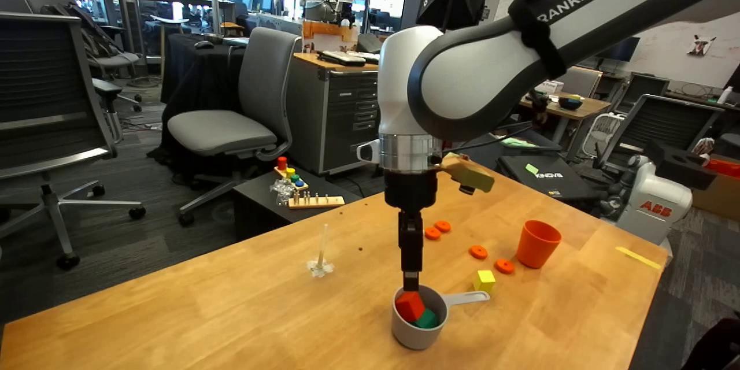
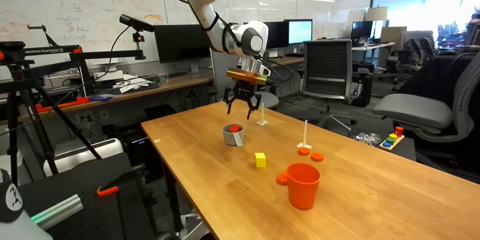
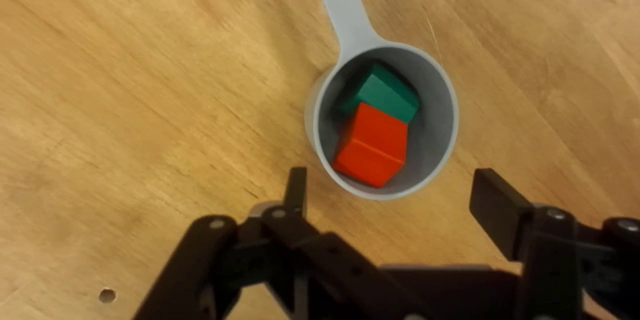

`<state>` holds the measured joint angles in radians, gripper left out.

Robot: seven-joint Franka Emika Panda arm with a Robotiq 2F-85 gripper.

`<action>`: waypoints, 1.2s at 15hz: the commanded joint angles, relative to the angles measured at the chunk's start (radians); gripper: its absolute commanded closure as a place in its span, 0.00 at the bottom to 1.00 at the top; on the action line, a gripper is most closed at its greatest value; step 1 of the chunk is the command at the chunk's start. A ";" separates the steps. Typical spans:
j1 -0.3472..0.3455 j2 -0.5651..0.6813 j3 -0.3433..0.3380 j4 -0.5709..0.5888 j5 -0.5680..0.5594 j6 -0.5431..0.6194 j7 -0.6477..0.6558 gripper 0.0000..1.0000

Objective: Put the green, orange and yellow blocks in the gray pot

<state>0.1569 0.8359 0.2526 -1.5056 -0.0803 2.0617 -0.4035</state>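
Currently hovers with the gripper near and above the gray pot, over the wooden table. Has the jaws wide apart in the wrist view, gripping nothing. Shows the green block and the orange block inside the pot, close together. Presents the orange one, rather red here, tilted and partly covering the green one from above. Has the yellow block not yet in, resting on the table near the handle, apart from it in an exterior view. Farther off, includes an orange-red cup, standing upright, and four orange discs, lying flat on the same table.
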 commanded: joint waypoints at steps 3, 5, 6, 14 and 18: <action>-0.006 -0.042 -0.031 -0.046 0.008 -0.058 0.031 0.00; -0.005 -0.050 -0.052 -0.068 -0.005 -0.068 0.048 0.00; -0.005 -0.056 -0.063 -0.085 -0.011 -0.068 0.057 0.00; -0.004 -0.122 -0.129 -0.208 -0.087 -0.059 0.111 0.00; -0.006 -0.137 -0.165 -0.258 -0.152 -0.054 0.136 0.00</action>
<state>0.1473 0.7473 0.1120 -1.6987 -0.1855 2.0076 -0.2986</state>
